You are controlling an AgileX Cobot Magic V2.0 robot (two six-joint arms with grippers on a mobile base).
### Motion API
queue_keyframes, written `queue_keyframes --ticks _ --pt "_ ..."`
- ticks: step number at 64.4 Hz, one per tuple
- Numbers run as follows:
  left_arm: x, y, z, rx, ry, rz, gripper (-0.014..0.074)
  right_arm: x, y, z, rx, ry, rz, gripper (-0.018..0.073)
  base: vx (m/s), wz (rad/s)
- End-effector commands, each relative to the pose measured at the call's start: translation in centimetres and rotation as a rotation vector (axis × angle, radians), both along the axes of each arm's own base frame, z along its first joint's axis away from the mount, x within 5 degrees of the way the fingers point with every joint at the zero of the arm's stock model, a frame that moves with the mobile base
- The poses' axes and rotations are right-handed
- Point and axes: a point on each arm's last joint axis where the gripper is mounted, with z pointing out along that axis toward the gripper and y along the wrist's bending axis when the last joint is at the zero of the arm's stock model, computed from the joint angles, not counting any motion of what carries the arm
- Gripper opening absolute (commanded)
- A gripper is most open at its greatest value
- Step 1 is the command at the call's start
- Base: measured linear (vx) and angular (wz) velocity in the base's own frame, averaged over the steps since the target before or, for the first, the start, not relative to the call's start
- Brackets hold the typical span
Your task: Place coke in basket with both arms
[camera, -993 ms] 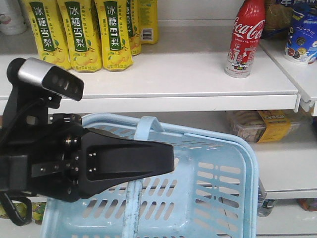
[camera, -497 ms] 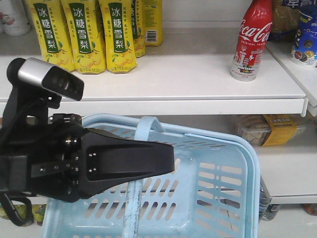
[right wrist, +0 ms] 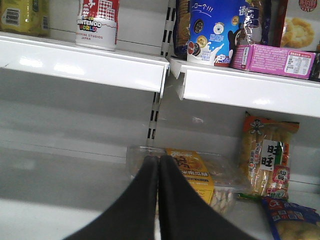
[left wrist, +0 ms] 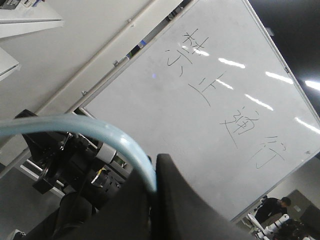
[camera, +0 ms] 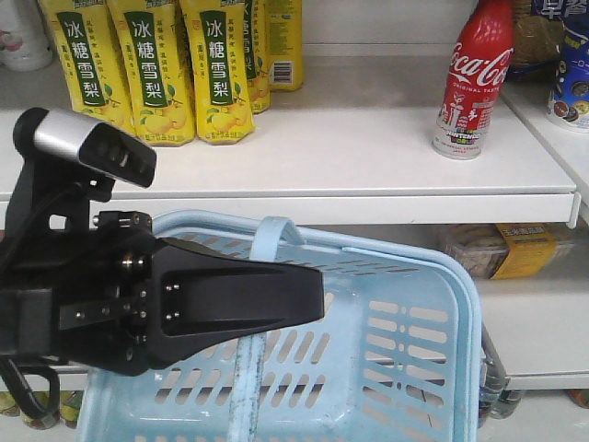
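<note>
**Coke up-left of the free right gripper**

The coke is seen upright on the upper shelf, above and left of the right gripper, whose fingers are pressed together, empty. The shelf lip must be cleared; bare shelf lies beside the bottle. Below, the basket is held by its handle, pinched in the left gripper.

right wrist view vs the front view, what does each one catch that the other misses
Only right wrist: the shut right pincer, a pink box, an orange snack pack. Only front: the basket, the left pincer at its handle, most of the yellow packs. Both: the coke on the shelf, nearly whole in front, only its base at the wrist.
</note>
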Motion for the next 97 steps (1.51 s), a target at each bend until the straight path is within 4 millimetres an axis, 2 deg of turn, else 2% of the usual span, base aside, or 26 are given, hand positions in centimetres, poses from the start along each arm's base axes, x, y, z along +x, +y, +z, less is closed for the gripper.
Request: queue_keyframes --ticks 1,88,91,97 --pt "-1.16 0.48 2.53 -0.145 -0.038 -0.084 -0.0006 -0.17 -0.07 0.4 -0.005 -0.082 -0.009 -0.0002 0.03 0.0" --pt "-1.16 0.48 2.53 -0.145 -0.038 -0.084 -0.0006 -0.19 -0.08 0.52 -0.001 -0.095 -0.01 -0.0002 0.0 0.0" --pt "-1.16 0.48 2.53 -0.145 -0.038 -0.084 -0.0006 -0.19 -0.1 0.55 0.037 -0.097 -0.008 -0.0002 0.0 0.0" --pt "-1.16 0.48 2.53 -0.145 -0.038 -0.084 -0.0006 -0.19 -0.18 0.53 0.22 -0.093 0.005 -0.0002 0.0 0.0"
